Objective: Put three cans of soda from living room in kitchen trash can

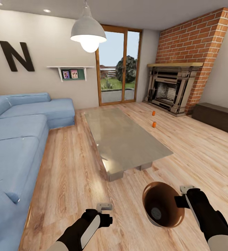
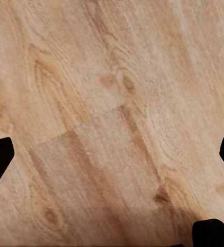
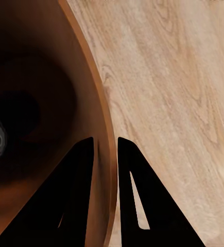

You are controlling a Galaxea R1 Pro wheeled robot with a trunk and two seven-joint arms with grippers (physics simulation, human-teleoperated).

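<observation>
Both arms reach forward, low in the head view. The left gripper points downward, its jaws spread wide and holding nothing. The right gripper is clamped on the rim of the bin, one finger inside the wall and the other outside.

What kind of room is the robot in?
Most likely a living room: there is a big blue sofa, a glass coffee table and a brick fireplace on a wooden floor.

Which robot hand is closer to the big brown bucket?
The right hand. It is pinching the rim of the bucket, one finger inside and one outside. The left hand is off to the bucket's left, apart from it, over bare wood floor.
</observation>
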